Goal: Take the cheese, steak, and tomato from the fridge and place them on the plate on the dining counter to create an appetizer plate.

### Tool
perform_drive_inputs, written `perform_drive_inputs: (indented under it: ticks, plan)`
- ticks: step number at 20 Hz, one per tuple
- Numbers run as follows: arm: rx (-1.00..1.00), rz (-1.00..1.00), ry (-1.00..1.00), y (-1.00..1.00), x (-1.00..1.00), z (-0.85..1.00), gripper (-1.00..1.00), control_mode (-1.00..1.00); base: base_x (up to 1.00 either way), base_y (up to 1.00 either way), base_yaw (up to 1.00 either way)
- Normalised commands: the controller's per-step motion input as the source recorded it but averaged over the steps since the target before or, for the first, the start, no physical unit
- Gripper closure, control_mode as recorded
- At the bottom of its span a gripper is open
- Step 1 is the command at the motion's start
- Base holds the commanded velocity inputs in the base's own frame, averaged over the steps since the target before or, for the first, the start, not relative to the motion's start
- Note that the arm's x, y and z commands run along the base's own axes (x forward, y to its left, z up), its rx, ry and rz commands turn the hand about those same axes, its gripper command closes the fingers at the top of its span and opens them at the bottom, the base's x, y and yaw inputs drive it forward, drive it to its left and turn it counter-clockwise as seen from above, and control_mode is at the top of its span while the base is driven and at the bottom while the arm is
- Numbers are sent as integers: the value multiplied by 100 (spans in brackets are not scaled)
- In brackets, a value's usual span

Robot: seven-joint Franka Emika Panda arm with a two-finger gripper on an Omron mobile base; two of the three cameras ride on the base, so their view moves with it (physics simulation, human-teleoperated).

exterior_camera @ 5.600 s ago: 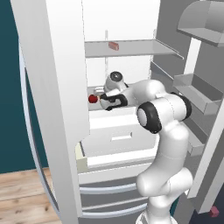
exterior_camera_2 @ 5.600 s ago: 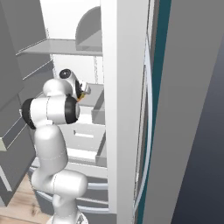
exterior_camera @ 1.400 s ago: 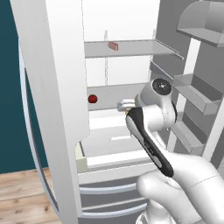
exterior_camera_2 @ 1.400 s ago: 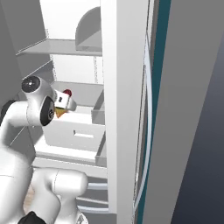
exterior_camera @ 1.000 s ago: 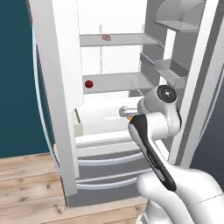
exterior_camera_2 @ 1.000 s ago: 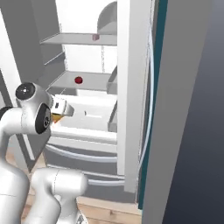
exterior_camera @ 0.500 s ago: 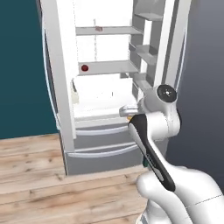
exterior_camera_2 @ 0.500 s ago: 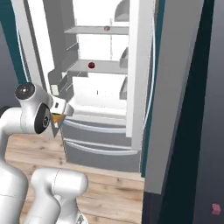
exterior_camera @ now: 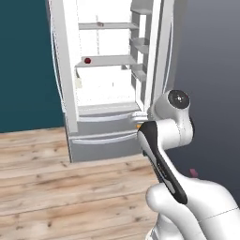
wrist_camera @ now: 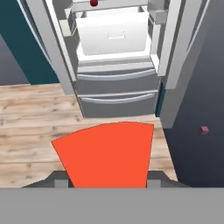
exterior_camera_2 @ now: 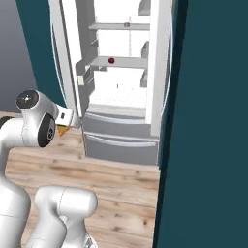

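My gripper (wrist_camera: 107,181) is shut on the cheese (wrist_camera: 107,153), an orange wedge that spreads wide between the fingertips; a sliver of the cheese (exterior_camera_2: 62,130) shows under the hand in the right base view. The fridge (exterior_camera: 101,140) stands open some way ahead. Its middle shelf carries the dark red tomato (exterior_camera: 87,60) (exterior_camera_2: 111,60), and the small reddish steak (exterior_camera: 100,24) (exterior_camera_2: 127,24) lies on the shelf above. The plate and the dining counter are out of view.
Pale wooden floor (exterior_camera: 42,178) stretches between me and the fridge. A teal wall (exterior_camera_2: 213,121) rises close on the right. A small pink object (wrist_camera: 204,130) lies on the dark floor to the right of the fridge. The white fridge drawer (wrist_camera: 111,37) is pushed in.
The base has backed away from the fridge, so the fridge now looks smaller and farther off. The arm stays folded back with the cheese still in the gripper.
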Motion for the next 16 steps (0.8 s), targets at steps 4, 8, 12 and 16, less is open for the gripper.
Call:
perform_drive_inputs:
  ticks: [4, 8, 12, 16]
  plan:
    - [0, 0, 0, 0, 0, 0, 100, 100, -100, 0, 0]
    - [0, 0, 0, 0, 0, 0, 100, 100, -100, 13, 0]
    - [0, 0, 0, 0, 0, 0, 100, 100, -100, 21, 0]
    - [0, 0, 0, 0, 0, 0, 100, 100, -100, 26, 2]
